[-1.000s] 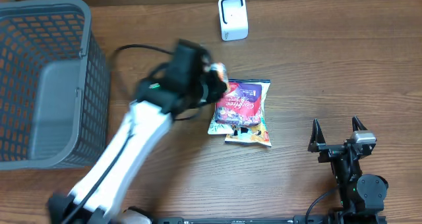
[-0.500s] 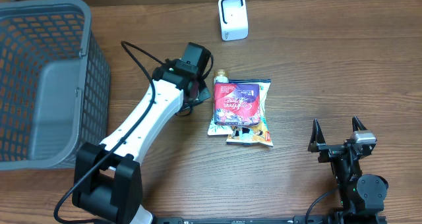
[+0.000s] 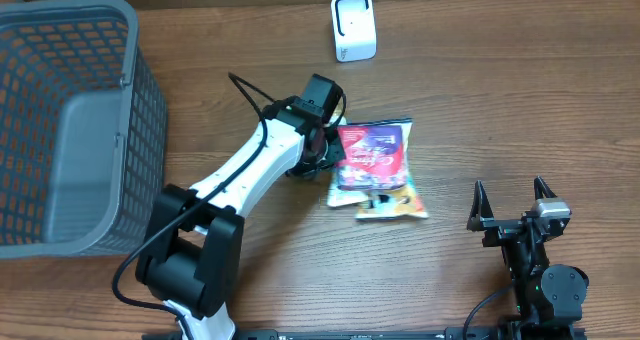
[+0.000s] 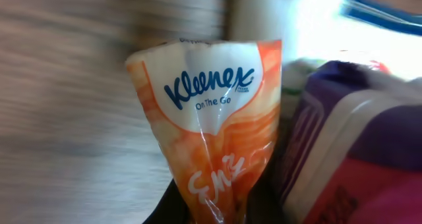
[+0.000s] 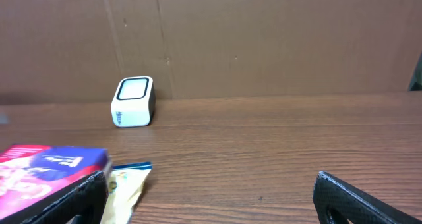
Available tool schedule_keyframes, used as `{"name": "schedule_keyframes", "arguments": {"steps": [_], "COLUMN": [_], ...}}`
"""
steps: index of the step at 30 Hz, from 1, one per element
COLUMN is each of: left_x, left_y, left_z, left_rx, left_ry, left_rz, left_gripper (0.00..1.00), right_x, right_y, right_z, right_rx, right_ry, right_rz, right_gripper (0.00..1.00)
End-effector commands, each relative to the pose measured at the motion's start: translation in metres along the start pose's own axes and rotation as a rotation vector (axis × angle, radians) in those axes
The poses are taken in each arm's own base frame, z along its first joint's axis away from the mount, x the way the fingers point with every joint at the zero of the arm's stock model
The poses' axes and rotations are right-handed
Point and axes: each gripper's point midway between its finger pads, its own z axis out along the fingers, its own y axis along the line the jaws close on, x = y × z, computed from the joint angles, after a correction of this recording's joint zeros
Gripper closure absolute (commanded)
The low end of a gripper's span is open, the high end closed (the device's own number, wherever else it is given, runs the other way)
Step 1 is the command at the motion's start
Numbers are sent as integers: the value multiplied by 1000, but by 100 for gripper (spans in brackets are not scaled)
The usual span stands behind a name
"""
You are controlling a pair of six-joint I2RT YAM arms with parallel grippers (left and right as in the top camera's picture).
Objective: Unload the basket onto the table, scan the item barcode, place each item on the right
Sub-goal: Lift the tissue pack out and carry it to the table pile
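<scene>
From above, the left gripper [image 3: 328, 148] sits at the left edge of the snack bags [image 3: 378, 162], mid-table. The scanner [image 3: 353, 25] stands well apart, by the far edge. The right gripper [image 3: 512, 205] is wide open and holds nothing.

From the left wrist, the gripper pinches the narrow end of the orange tissue pack [image 4: 211, 132]. The pack's long side points straight away from it, wide end up, just beside the snack bags.

From the right wrist, the scanner stands far off.
</scene>
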Motion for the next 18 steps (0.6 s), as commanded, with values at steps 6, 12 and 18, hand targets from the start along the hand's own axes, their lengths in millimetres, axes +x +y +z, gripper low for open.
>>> {"name": "schedule_keyframes", "arguments": {"steps": [6,12,18], "left_x": [-6,6,25], "left_y": [-48,-58,-64], "left_z": [-54,-57,-13], "left_rx": [202,234,182], "left_ry": [-73,-53,27], "left_rz": [210,249,243], "left_gripper": [96,96,95], "right_x": [3,3,3], "right_y": [0,0,0], "right_z": [0,0,0], "right_rx": [-3,-3,-3], "right_ry": [0,0,0], "right_rz": [4,4,4], "right_gripper": [0,0,0]}}
